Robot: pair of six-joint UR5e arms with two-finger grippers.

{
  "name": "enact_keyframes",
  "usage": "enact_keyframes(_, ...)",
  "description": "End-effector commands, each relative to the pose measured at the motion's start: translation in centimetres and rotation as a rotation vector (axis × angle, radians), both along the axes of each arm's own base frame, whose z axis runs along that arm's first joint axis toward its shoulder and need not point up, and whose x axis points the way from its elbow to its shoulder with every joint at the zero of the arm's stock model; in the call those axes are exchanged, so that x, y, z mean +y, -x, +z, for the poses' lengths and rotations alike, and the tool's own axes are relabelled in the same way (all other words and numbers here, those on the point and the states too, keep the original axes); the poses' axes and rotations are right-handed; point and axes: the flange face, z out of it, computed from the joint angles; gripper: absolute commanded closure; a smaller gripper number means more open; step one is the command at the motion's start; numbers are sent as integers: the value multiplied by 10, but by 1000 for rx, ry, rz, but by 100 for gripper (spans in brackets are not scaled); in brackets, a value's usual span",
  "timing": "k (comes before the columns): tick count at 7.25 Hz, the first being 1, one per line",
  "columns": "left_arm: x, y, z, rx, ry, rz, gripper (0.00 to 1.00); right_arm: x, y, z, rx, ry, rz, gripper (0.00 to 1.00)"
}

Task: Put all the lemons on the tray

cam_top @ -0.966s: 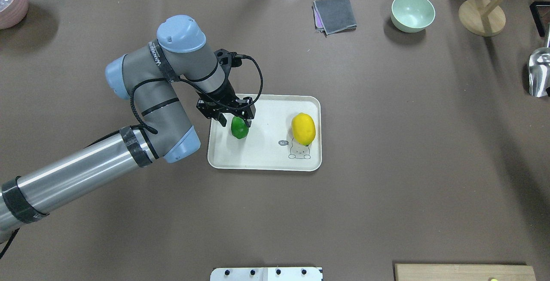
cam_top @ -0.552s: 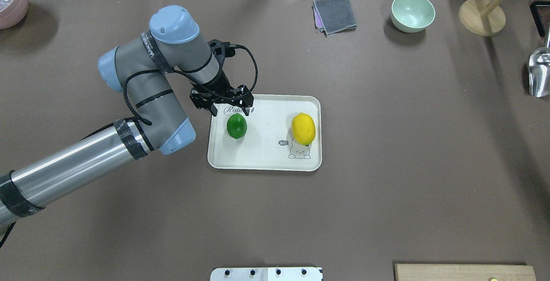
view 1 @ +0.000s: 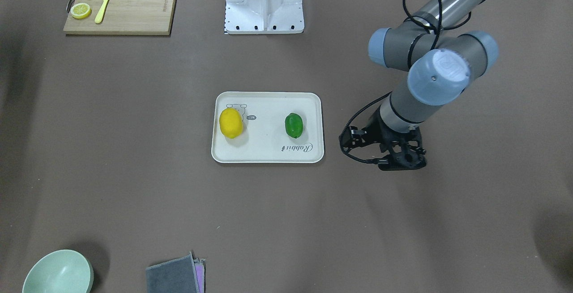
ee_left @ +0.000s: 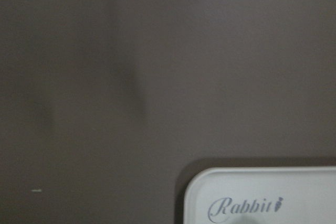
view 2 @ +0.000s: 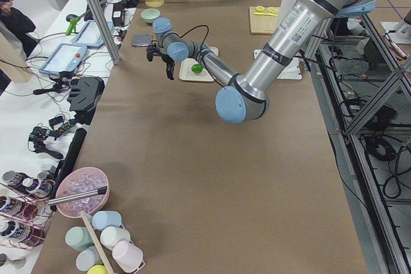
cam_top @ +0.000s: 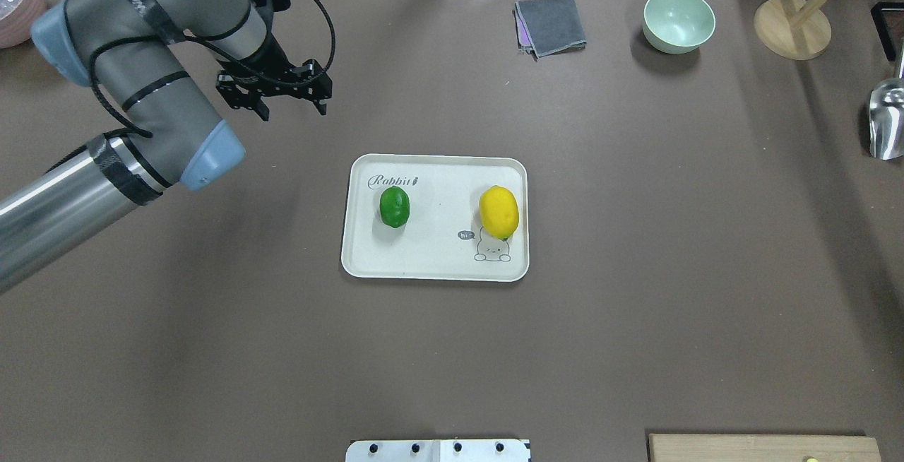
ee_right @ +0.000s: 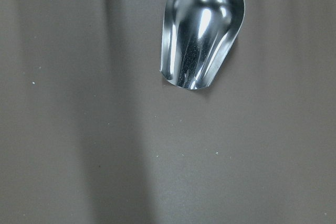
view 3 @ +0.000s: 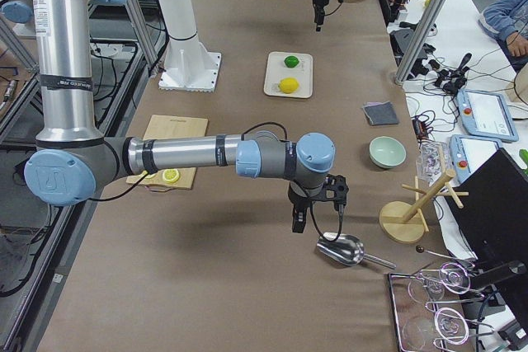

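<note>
The cream tray (cam_top: 438,253) lies mid-table. The green lemon (cam_top: 394,206) rests on its left half and the yellow lemon (cam_top: 498,212) on its right half, both lying free. They also show in the front view, green lemon (view 1: 293,125) and yellow lemon (view 1: 231,122), on the tray (view 1: 268,156). My left gripper (cam_top: 293,110) is open and empty, up above bare table, beyond the tray's far left corner. The left wrist view shows only that corner (ee_left: 262,198). My right gripper (view 3: 313,218) hangs near a metal scoop (view 3: 342,249); it is open.
A grey cloth (cam_top: 550,24), a green bowl (cam_top: 678,19) and a wooden stand (cam_top: 791,27) sit at the far right. The scoop (cam_top: 886,119) lies at the right edge. A cutting board (view 1: 121,6) with lemon slices is near the robot base. A pink bowl (cam_top: 18,6) is far left.
My left gripper has risen off the green lemon and pulled away to the far left, off the tray. The green lemon stays on the tray.
</note>
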Motion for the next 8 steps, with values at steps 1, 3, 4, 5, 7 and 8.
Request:
enact_keyframes(1,-16,104,54,-220,-171,39,2,3,-11,1,-3,37,25,1)
enact_keyframes(3,-3,211,130,-316,-195,117,2,8,-19,0,-4,37,42,1)
enact_keyframes(4,4,259,167,-337,-209,147,2,8,-19,0,-2,37,42,1)
enact_keyframes(5,16,305,199,-333,-188,142,2,8,-19,-2,-1,33,42,1)
enact_keyframes(7,48,366,252,-263,-64,73,2,9,-20,0,4,36,42,1)
enact_keyframes(8,80,405,294,-240,-17,54,2,9,-20,0,2,34,42,1)
